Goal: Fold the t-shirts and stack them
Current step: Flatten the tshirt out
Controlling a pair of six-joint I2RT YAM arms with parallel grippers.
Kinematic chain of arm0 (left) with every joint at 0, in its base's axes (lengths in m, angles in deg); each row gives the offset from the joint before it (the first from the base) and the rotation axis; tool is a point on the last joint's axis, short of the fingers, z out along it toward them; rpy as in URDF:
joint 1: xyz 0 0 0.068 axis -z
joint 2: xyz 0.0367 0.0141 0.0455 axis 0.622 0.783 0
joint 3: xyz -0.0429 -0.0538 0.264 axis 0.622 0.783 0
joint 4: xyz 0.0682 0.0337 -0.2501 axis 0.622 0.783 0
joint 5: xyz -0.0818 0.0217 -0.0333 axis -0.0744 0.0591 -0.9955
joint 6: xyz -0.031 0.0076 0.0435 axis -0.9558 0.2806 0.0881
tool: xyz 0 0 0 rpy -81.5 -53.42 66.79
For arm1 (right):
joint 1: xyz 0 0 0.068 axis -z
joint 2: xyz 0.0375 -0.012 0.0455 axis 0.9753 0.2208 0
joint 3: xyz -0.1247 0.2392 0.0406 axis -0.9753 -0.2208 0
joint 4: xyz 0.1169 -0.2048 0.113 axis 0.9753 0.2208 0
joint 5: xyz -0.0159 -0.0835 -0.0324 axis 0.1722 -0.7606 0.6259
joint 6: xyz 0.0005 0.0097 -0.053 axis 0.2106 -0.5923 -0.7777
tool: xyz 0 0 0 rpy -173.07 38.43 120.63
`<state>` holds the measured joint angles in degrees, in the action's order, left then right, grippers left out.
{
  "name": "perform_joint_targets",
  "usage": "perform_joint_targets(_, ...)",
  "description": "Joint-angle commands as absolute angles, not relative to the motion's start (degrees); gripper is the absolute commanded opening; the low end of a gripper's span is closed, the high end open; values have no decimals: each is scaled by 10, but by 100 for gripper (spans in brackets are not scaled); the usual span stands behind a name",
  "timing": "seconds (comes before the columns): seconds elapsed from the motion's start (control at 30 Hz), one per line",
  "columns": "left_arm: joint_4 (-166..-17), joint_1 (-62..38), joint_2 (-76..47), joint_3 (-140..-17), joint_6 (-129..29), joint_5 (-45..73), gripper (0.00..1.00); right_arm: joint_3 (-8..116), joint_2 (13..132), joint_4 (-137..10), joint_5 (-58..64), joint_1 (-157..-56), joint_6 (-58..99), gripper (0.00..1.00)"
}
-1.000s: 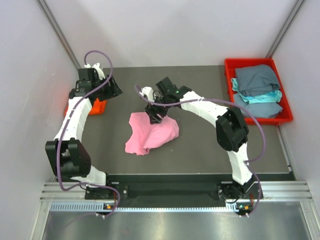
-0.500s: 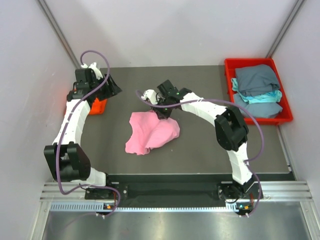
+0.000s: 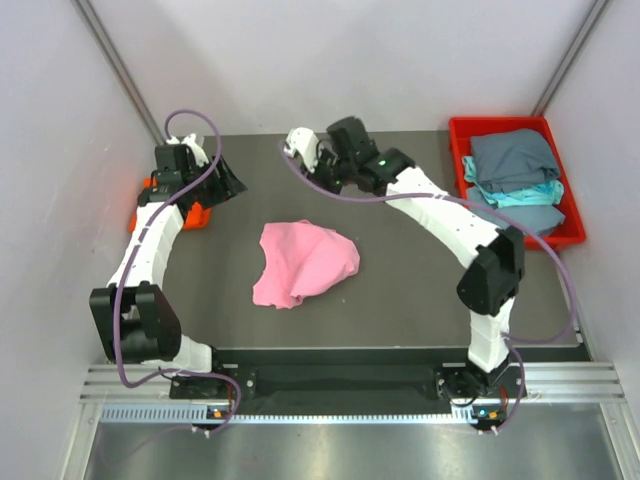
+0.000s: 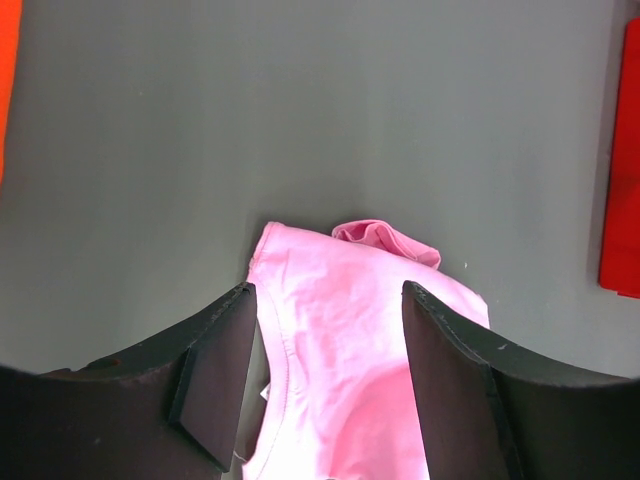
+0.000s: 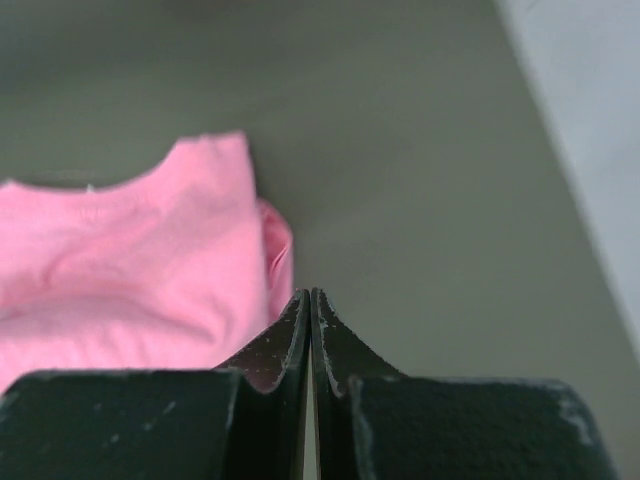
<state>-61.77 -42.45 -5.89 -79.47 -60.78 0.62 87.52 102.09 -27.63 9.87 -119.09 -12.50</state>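
A light pink t-shirt (image 3: 303,262) lies crumpled and flat on the dark table, held by neither gripper. My right gripper (image 3: 331,177) hovers behind it toward the back of the table, with its jaws pressed together on nothing (image 5: 310,296); the pink t-shirt (image 5: 130,270) shows below and left of them. My left gripper (image 3: 228,181) hangs open at the back left. Its fingers (image 4: 215,380) frame the pink t-shirt (image 4: 350,330) from above without touching it. An orange plastic object (image 3: 192,213) lies partly hidden under the left arm.
A red tray (image 3: 456,135) at the back right holds a grey-blue t-shirt (image 3: 515,158) folded over a teal one (image 3: 520,196). Its red edge (image 4: 622,180) shows at the right of the left wrist view. Grey walls close in both sides and the back.
My right gripper has shut, lifted off the pink t-shirt's back edge and swung up toward the back of the table. The pink shirt stays put. The left arm has barely shifted.
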Motion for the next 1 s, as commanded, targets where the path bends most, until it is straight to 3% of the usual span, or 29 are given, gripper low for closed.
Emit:
perform_joint_targets(0.0,-651,-428,-84,-786,-618,-5,64,951,946,-290,92,-1187,-151,0)
perform_joint_targets(0.03,-651,-428,-84,-784,-620,-7,64,955,946,-288,86,-1187,-152,0)
perform_joint_targets(0.07,-652,-428,-85,-783,-622,-8,64,954,950,-282,79,-1187,-152,24)
perform_joint_targets(0.1,-653,-428,-84,-781,-625,-8,65,931,953,-275,76,-1186,-151,41)
perform_joint_targets(0.17,-656,-428,-86,-779,-627,-9,65,895,968,-269,70,-1186,-141,57)
perform_joint_targets(0.33,-654,-430,-94,-781,-626,-11,65,833,1025,-254,124,-1171,-106,57)
perform_joint_targets(0.57,-651,-443,-110,-770,-628,-13,65,849,1106,-253,128,-1156,-97,54)
perform_joint_targets(0.8,-653,-453,-110,-767,-632,-15,65,859,1126,-253,142,-1152,-93,52)
perform_joint_targets(0.97,-654,-454,-105,-767,-634,-19,65,862,1136,-236,203,-1152,-89,46)
